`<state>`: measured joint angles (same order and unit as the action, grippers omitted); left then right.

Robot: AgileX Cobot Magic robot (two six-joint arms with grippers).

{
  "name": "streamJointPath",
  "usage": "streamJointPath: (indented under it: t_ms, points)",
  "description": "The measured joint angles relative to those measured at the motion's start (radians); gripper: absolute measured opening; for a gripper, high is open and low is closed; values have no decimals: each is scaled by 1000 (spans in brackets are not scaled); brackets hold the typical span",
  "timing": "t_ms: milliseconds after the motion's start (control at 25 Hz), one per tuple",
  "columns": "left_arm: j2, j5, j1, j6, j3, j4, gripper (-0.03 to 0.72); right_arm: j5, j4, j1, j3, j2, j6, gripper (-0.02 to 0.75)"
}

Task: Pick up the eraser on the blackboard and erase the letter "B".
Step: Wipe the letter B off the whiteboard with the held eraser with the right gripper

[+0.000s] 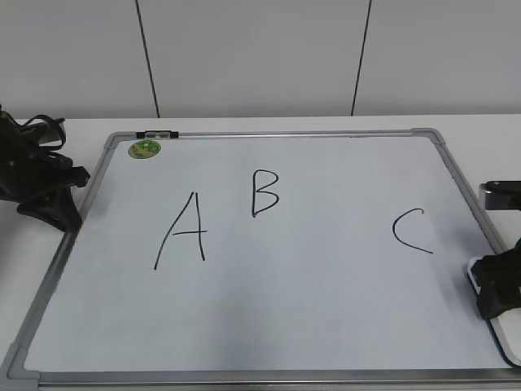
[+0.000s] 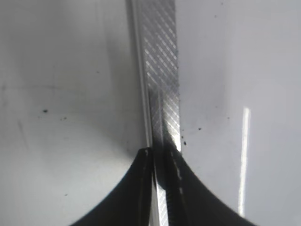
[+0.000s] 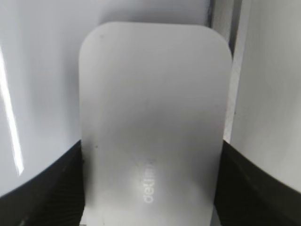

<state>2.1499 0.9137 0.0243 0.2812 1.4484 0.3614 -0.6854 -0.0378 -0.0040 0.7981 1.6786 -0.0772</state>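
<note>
The blackboard (image 1: 326,277), a white board with a grey frame, lies flat on the table. The letter "B" (image 1: 264,193) is drawn in black just left of centre, near the top. The eraser (image 3: 150,103), a white rounded block with small grey print, lies at the board's right edge near the front (image 1: 509,340). My right gripper (image 3: 151,150) has a finger against each long side of the eraser and also shows in the exterior view (image 1: 495,297). My left gripper (image 2: 157,153) is shut and empty over the board's left frame (image 2: 162,70), far left in the exterior view (image 1: 53,213).
A taller "A" (image 1: 183,232) stands left of the "B" and a "C" (image 1: 411,230) far to its right. A round green magnet (image 1: 145,148) sits at the board's far left corner. A small black clip (image 1: 156,133) sits on the far frame.
</note>
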Motion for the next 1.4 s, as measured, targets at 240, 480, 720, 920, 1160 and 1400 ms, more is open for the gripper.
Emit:
streamJointPath:
  t_ms: [240, 480, 720, 920, 1160, 1400]
  points:
    - [0, 0, 0, 0, 0, 0, 36, -149, 0, 0, 98, -25, 0, 538]
    - [0, 0, 0, 0, 0, 0, 36, -360, -23, 10, 334, -38, -30, 538]
    - [0, 0, 0, 0, 0, 0, 36, -472, -14, 122, 558, -17, -38, 538]
    - [0, 0, 0, 0, 0, 2, 36, -534, -14, 238, 781, 113, -40, 538]
    - [0, 10, 0, 0, 1, 2, 36, -536, -13, 294, 985, 320, -48, 538]
    - [0, 12, 0, 0, 1, 2, 38, -538, -10, 294, 1145, 494, -50, 538]
